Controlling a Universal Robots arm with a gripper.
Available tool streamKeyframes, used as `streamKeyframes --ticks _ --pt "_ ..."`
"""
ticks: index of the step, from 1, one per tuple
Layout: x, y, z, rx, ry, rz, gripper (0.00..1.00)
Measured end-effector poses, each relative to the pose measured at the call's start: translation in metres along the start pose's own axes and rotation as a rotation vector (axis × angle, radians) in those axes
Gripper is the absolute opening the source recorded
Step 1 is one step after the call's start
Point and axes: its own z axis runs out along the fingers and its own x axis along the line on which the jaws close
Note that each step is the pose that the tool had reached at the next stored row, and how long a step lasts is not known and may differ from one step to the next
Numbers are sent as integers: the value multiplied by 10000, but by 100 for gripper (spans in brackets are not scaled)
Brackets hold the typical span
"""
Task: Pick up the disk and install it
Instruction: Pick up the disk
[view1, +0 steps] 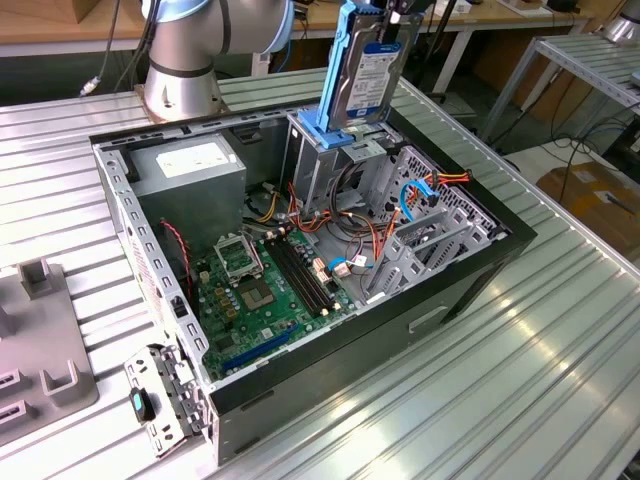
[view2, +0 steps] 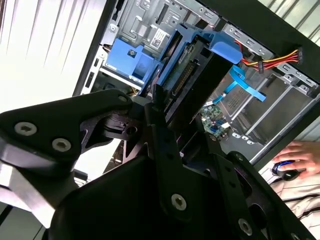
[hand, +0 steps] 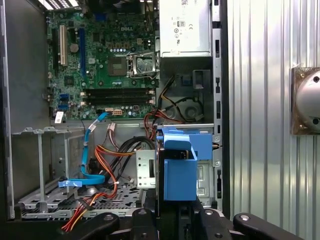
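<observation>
The disk (view1: 366, 72), a grey hard drive with a white label in bright blue carrier rails, hangs upright just above the tall metal drive cage (view1: 322, 165) at the back of the open computer case. My gripper (view1: 400, 14) is shut on the disk's upper end. In the second wrist view my black fingers (view2: 159, 107) clamp the disk (view2: 200, 70), whose connector edge faces up towards the gripper. The first wrist view looks straight down on the disk's blue carrier (hand: 180, 172), which sits over the cage opening, with my gripper (hand: 170, 217) in the foreground.
The open case (view1: 470, 275) lies on a slatted metal table, showing motherboard (view1: 260, 290), power supply (view1: 190, 165), a curved blue cable (view1: 412, 192) and orange wires. A blue bracket (view1: 335, 138) tops the cage. The arm's base (view1: 185, 70) stands behind. A hand (view2: 300, 150) rests on a mouse.
</observation>
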Motion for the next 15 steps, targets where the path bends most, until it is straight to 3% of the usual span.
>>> streamKeyframes --ticks 5,15 --pt "43 -6 0 -2 24 -1 35" --pt "57 -14 0 -2 26 -1 35"
